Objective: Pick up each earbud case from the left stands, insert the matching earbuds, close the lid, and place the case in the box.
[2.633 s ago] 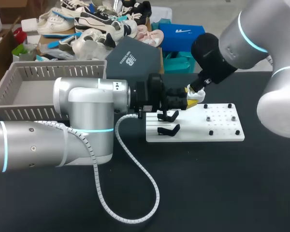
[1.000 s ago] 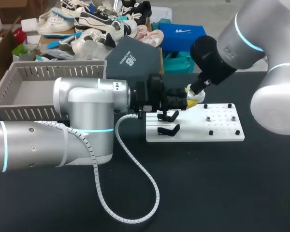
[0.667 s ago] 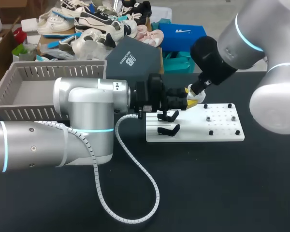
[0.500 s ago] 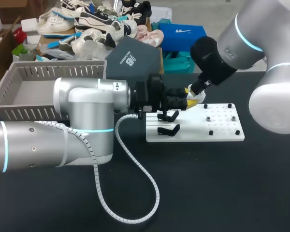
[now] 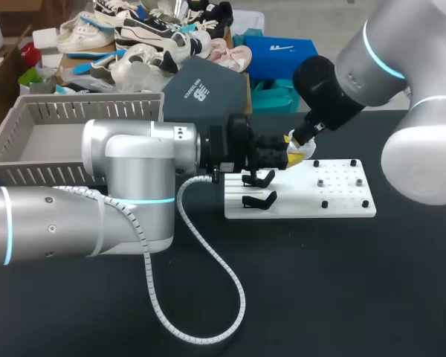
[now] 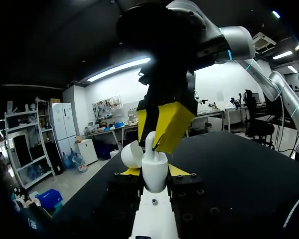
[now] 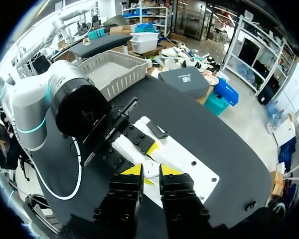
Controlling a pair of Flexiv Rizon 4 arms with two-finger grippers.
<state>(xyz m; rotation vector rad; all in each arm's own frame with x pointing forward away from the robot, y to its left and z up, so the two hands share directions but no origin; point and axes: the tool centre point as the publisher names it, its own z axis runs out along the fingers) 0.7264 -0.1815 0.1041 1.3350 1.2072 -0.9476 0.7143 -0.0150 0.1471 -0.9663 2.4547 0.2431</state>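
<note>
In the head view, the left arm (image 5: 126, 186) reaches across the black surface (image 5: 320, 290) to the far edge of a white board (image 5: 342, 190), and the left pincer (image 5: 293, 158) holds a white earbud case (image 5: 308, 154) there. The right pincer (image 5: 301, 143) comes down onto the case from above. Two black stands (image 5: 259, 178) rise from the board's left end, both bare, and a grey slatted box (image 5: 82, 111) sits at the surface's far left. In the left wrist view, the left pincer's yellow tips press the case's body from both sides. Its lid (image 6: 131, 154) is tipped open, and a white earbud (image 6: 149, 143) stands upright in the case. The right pincer is closed on the earbud's stem, fingers pointing down. In the right wrist view, the right pincer's fingers stand close together with something white in the narrow gap between them, above the board and the left pincer's black fingers (image 7: 139, 142).
</note>
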